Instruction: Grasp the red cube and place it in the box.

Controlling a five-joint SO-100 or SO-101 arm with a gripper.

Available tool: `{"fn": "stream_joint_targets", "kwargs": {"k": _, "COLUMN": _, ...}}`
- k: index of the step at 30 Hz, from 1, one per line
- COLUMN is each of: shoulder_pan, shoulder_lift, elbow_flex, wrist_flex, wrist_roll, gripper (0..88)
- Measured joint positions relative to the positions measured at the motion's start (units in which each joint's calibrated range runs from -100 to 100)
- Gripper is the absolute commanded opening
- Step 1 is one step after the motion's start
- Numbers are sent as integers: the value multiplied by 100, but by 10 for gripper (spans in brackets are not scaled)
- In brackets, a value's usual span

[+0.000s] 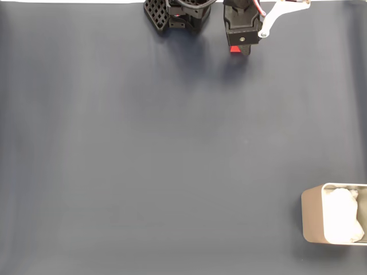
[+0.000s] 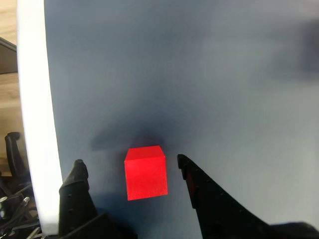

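While gripper [image 2: 130,165] gapes unclenched, red cube [image 2: 145,172] sits between fingertips, touching neither.

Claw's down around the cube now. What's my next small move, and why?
Probably close the claw. In the wrist view the red cube sits on the mat between the two open fingers with a gap on each side, so nothing grips it yet. The box comes afterwards.
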Motion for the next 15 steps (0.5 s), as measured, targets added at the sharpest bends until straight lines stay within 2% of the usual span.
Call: {"fn": "stream_joint_targets", "kwargs": {"k": 15, "shoulder_pan": -59, "shoulder_lift": 9, "elbow_flex": 226, "wrist_flex": -72, "wrist_roll": -195, "gripper": 416}}
